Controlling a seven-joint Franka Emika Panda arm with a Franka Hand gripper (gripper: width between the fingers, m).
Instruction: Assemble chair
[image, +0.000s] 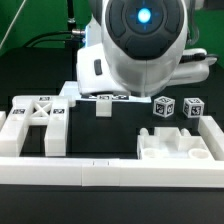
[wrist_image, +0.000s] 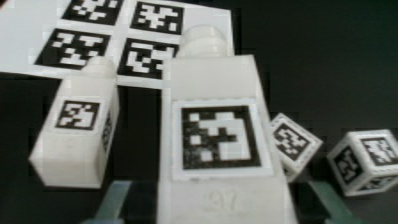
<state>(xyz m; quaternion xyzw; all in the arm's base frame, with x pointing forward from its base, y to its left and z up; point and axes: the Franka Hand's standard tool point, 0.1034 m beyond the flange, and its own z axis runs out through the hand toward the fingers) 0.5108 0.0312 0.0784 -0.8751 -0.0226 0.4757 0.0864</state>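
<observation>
A white chair leg (wrist_image: 217, 130) with a square tag lies lengthwise between my gripper's (wrist_image: 222, 196) fingers (wrist_image: 119, 194), which press in on its two sides. A second tagged leg (wrist_image: 75, 125) lies close beside it. Two small tagged white blocks (wrist_image: 295, 146) sit on the other side and also show in the exterior view (image: 163, 107). The X-braced panel (image: 38, 118) lies at the exterior view's left. In that view the arm's body (image: 140, 45) hides the gripper, and only one leg end (image: 103, 108) shows beneath it.
The marker board (wrist_image: 116, 35) lies just beyond the legs. A chunky white part (image: 175, 148) rests at the exterior view's lower right. Low white border rails (image: 110, 172) run along the front and sides of the black table.
</observation>
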